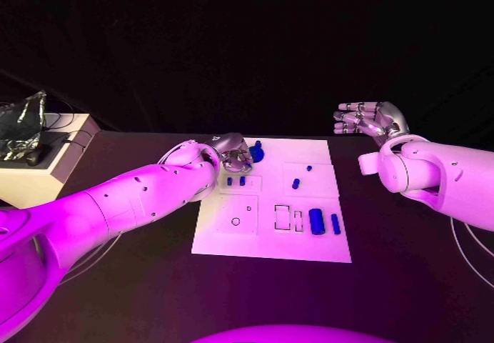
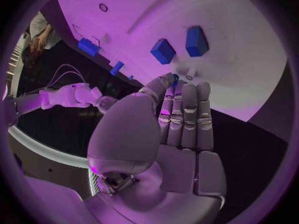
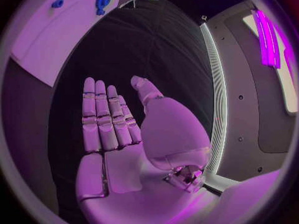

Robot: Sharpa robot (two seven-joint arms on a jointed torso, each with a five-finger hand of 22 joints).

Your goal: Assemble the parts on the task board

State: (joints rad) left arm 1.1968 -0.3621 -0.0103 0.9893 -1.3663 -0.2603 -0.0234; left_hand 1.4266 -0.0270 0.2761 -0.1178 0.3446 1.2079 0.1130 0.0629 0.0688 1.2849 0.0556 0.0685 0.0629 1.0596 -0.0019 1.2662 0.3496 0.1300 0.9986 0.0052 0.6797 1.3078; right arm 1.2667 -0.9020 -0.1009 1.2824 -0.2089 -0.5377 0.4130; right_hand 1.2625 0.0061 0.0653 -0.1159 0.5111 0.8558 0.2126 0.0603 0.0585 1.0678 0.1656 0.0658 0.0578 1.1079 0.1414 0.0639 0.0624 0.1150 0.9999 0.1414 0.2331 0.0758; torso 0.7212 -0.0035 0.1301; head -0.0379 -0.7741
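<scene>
Black table holds the white task board (image 1: 270, 236); the left hand (image 1: 233, 152) is closed partway on a blue part (image 1: 256, 151) at the board's far edge; the right hand (image 1: 370, 118) waits, fingers loosely apart, well away.

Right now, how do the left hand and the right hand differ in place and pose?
The left hand is over the far edge of the task board, fingers closed partway on a blue part; the right hand is raised off the board, over the black table. The left points down at the board; the right's palm is open, fingers extended. The right holds nothing.
</scene>
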